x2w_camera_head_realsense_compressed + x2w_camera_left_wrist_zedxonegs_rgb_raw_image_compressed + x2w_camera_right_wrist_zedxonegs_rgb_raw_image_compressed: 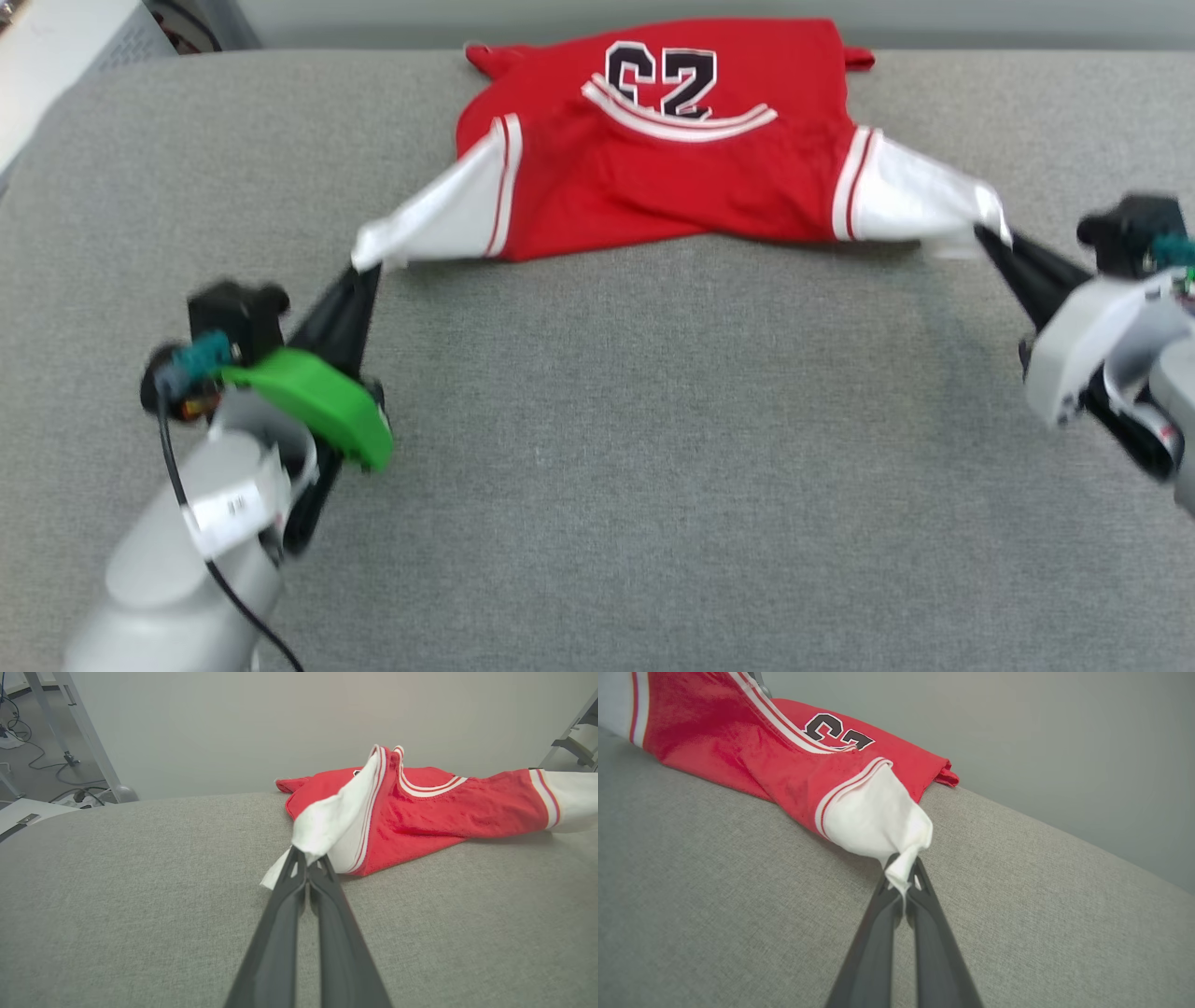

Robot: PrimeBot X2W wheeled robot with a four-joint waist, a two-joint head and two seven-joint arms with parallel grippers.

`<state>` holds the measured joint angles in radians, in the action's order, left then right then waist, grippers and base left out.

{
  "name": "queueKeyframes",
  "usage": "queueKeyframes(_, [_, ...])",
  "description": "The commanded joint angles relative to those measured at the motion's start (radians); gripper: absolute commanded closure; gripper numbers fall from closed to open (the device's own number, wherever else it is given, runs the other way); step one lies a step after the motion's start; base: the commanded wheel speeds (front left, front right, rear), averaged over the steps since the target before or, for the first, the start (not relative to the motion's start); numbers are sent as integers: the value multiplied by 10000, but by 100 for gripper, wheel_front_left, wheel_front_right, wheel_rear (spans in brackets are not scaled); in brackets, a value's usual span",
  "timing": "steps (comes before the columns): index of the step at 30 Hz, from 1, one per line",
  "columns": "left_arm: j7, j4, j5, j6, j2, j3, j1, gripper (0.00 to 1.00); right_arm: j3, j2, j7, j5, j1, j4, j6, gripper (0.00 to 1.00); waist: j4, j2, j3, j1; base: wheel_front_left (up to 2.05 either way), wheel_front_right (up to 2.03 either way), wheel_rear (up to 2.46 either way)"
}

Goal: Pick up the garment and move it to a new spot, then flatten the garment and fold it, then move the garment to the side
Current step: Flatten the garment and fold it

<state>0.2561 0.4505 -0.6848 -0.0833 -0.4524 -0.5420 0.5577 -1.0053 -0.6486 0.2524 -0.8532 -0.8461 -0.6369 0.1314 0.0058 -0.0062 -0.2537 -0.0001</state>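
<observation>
The garment lies at the grey bench's far edge, left tool and right tool each pinching a white sleeve tip — seemingly to stretch it flat.

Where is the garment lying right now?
Head view: the garment lies top centre on the grey surface, sleeves held by the left gripper and right gripper.
</observation>
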Motion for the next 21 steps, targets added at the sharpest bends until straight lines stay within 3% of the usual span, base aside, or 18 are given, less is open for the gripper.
queueKeyframes(1, [56,-94,7,79,-38,-20,-580,100,-51,-179,80,-175,566,226,-7,100,84,62,662,1,0,0,0])
queueKeyframes(6, [56,-239,47,252,-170,-123,-2095,100,-48,-850,27,-421,2181,880,-7,100,54,62,1116,1,0,0,0])
queueKeyframes(7, [56,-164,22,329,-258,-237,-2777,100,167,-1130,-11,-530,3164,1096,-7,100,89,62,1364,1,0,0,0])
queueKeyframes(12, [-20,-118,-456,457,-291,-167,-3803,100,956,-1445,-46,-679,4981,1566,-7,100,104,62,1796,1,0,0,0])
queueKeyframes(21, [-29,-845,-976,1192,-575,136,-5602,100,2511,-1737,-783,-428,7660,2631,-7,100,97,62,2144,1,0,0,0])
